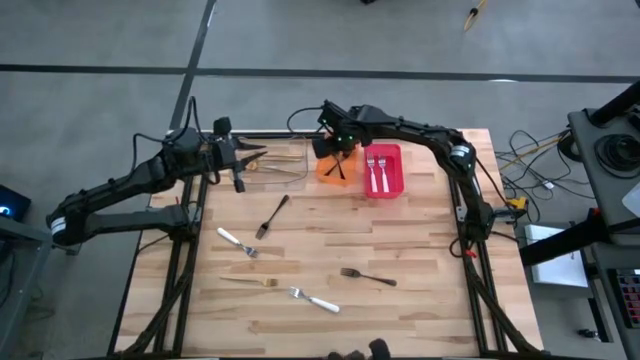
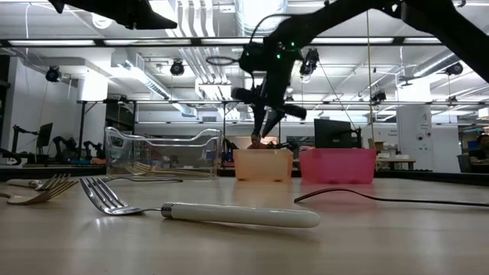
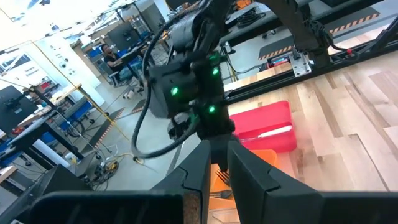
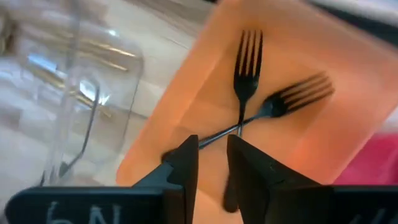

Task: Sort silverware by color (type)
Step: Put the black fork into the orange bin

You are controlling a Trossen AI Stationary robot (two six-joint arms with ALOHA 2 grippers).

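Right gripper (image 4: 211, 165) hangs over the orange bin (image 4: 323, 118), fingers slightly apart and empty, presumably because both black forks (image 4: 247, 74) already lie crossed inside.

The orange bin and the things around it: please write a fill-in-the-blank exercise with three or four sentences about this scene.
1. The orange bin holds two crossed forks of ____ colour.
2. The right gripper hangs directly above the ____ bin.
3. The two silver forks with pale handles lie in the ____ bin.
4. The left gripper is beside the ____ bin, which holds gold utensils.

Missing words: black; orange; red; clear
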